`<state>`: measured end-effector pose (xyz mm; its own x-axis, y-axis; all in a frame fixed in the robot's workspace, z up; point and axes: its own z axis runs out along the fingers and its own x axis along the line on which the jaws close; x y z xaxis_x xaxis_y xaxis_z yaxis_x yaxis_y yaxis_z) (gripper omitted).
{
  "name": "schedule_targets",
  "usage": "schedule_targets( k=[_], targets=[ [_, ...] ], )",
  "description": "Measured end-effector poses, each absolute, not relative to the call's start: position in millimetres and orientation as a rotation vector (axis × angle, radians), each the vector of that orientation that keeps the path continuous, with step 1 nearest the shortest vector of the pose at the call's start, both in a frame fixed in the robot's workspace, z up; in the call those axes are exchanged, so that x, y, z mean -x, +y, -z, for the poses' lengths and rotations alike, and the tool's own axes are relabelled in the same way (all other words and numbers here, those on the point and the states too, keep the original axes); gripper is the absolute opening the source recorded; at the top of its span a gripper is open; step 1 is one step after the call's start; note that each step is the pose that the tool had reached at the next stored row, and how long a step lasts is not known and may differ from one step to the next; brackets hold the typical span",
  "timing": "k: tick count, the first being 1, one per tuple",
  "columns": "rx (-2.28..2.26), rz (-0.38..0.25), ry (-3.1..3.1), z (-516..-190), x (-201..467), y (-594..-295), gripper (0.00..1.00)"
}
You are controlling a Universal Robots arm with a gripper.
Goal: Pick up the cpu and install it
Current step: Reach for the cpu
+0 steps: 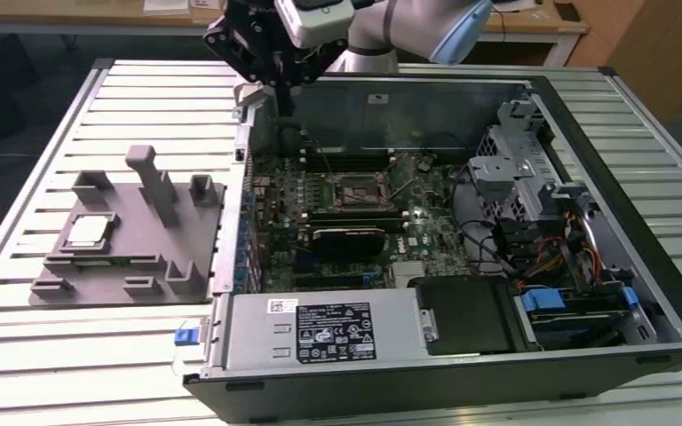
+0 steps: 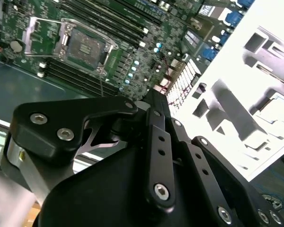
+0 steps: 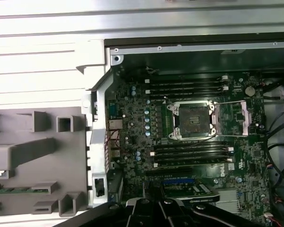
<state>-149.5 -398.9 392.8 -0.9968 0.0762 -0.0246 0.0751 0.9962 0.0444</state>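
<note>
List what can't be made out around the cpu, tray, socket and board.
Cpu: exterior view, corner marks too small.
Tray: first wrist view, cut off by the edge; second wrist view, pockets lost in glare.
Socket: exterior view, contacts too small.
Board: second wrist view, part hidden by the gripper.

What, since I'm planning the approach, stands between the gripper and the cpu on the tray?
Nothing covers the cpu. The gripper hangs by the case wall; the grey tray's tall post rises between them, beside the cpu.
</note>
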Motion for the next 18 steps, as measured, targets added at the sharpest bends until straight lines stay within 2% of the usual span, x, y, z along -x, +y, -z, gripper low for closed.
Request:
schedule_targets(
  k=[18],
  targets=[
    [-0.118,-0.068,3.112,-386.2,193.1,-398.9,0.11]
  ],
)
